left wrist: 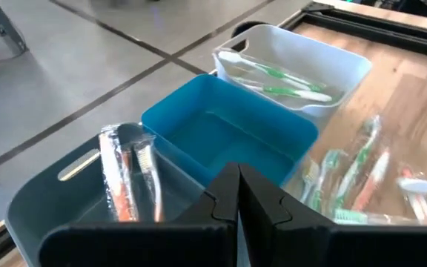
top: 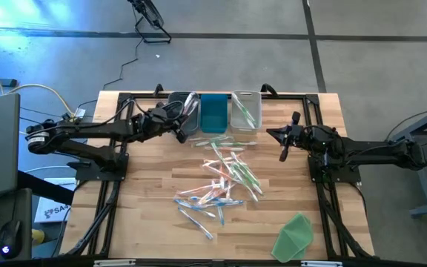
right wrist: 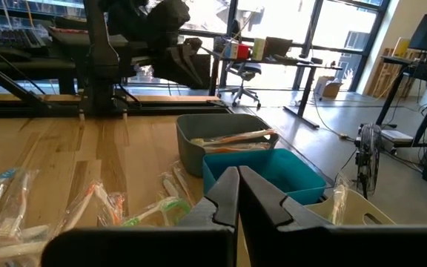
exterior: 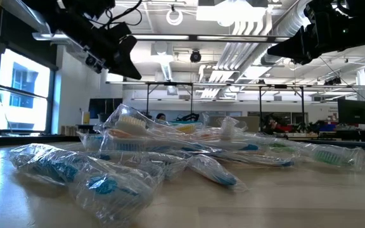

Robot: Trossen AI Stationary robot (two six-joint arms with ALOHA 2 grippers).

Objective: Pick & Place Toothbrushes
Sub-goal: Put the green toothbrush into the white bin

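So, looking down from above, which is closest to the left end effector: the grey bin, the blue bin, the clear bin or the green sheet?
From the left end effector:
1. Grey bin, right beside it at the table's back edge.
2. Blue bin, the middle one.
3. Clear bin, past the blue.
4. Green sheet, at the front right corner.

Grey concrete floor [top: 273,44] around wooden table [top: 154,230]. Tall windows [right wrist: 332,30], office chair [right wrist: 247,74], desks beyond. Ceiling pipes [exterior: 252,31], lights overhead.

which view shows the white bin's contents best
The left wrist view: the white bin holds green toothbrushes, clearly visible. The high view shows it small; the right wrist view only part of it; the low view not at all.
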